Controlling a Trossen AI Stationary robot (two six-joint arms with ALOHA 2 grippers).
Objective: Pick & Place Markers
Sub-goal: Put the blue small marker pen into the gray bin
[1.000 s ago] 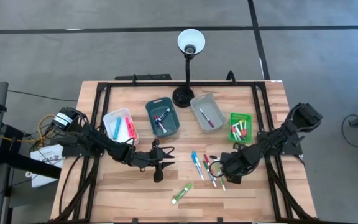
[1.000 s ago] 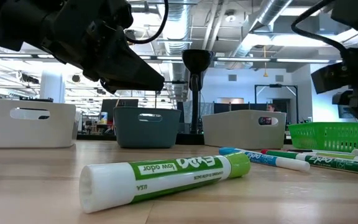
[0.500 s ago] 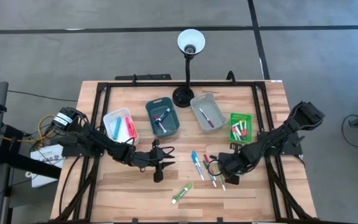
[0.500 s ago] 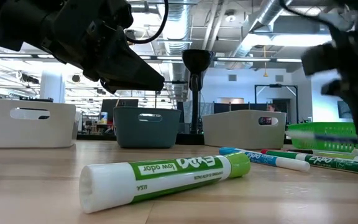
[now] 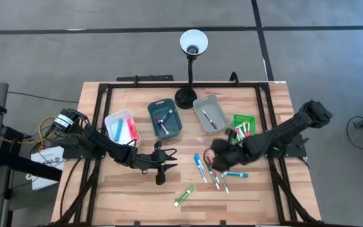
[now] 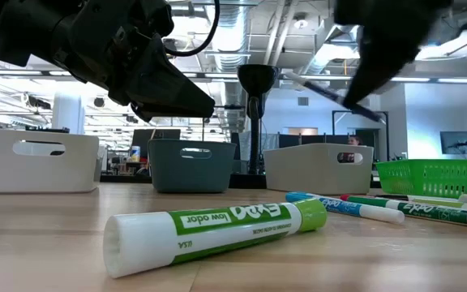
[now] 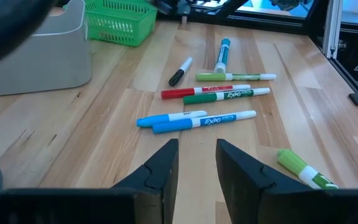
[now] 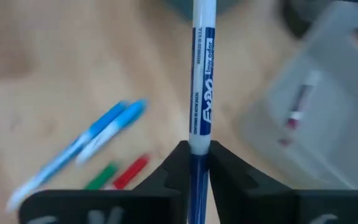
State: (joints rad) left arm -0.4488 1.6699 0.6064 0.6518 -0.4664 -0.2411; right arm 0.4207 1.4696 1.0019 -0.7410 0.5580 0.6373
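Markers [image 5: 207,171] before bins [image 5: 165,120]

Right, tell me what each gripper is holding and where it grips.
The right gripper pinches a blue-printed white marker at one end. The left gripper holds nothing.

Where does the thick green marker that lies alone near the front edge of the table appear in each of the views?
High view: the thick green marker lies low in the middle, alone.
Low view: it is in front, the biggest thing, lying on its side.
Left wrist view: it is at the lower right edge.
Right wrist view: not in it.
Shared landmark: the grey bin, beyond the marker.
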